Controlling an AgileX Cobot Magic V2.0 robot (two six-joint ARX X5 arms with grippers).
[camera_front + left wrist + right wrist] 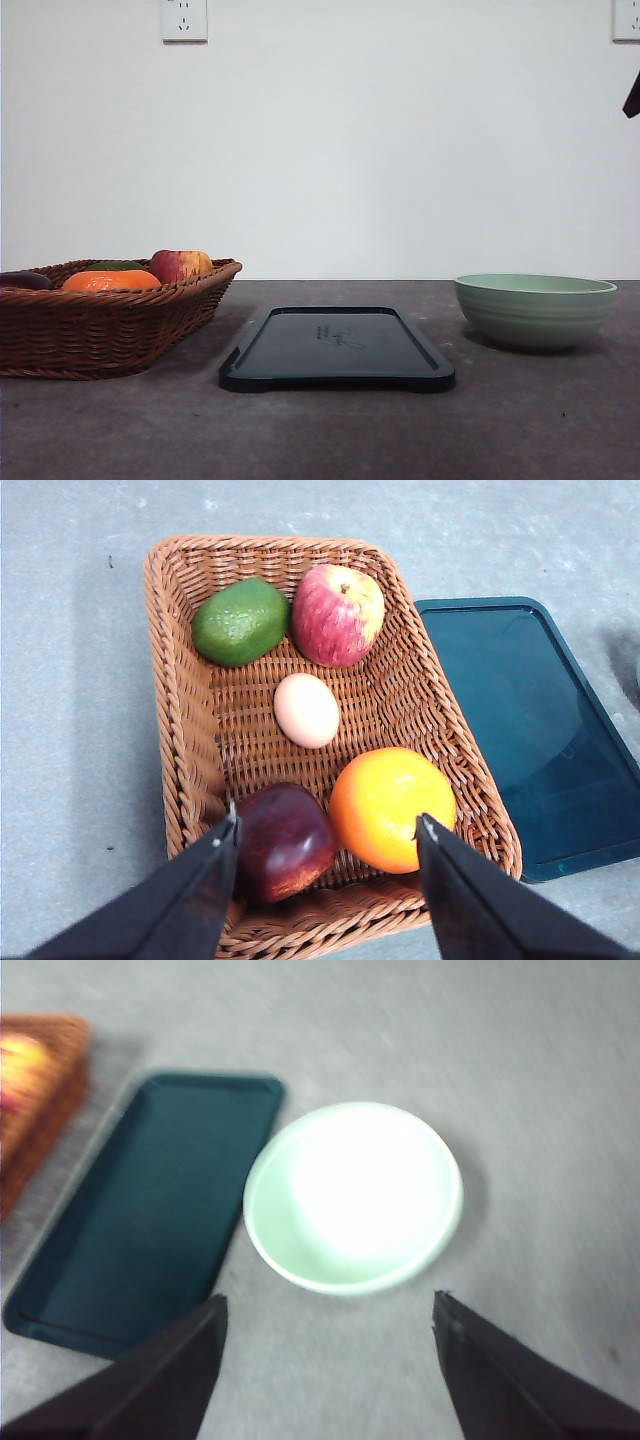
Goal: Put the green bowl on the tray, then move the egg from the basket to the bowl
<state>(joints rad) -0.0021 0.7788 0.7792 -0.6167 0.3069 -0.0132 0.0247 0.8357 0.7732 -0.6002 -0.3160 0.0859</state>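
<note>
pincer fingers of the left arm (328, 830) stand wide apart with nothing between them, hovering above the near end of the basket (190, 740). under them lie a dark red plum-like fruit (283, 842) and an orange (392, 807), side by side against the near rim. beyond those, the egg (306, 710) rests alone on the weave in the middle of the basket, touching no other fruit. at the far end a green avocado-like fruit (240, 621) and a red-yellow apple (338, 615) sit next to each other. the tray (530, 730) lies on the bench just beside the basket.

right pincer (330, 1310) is likewise spread open and holds nothing, poised over the grey bench (560, 1110) near the green bowl (352, 1195). the bowl stands upright on the bench just beside the tray's long edge, not on it; this picture is blurred, so touching or apart cannot be told. an edge of the basket shows past the tray.

front view gives the row across the bench: basket at left, tray in the middle, bowl at right, with clear gaps between them. there the basket's wall hides the egg; the apple, orange and a green top rise above the rim. a dark bit of arm (632, 97) shows at the upper right edge, and two wall sockets (184, 20) sit high on the white wall.
</note>
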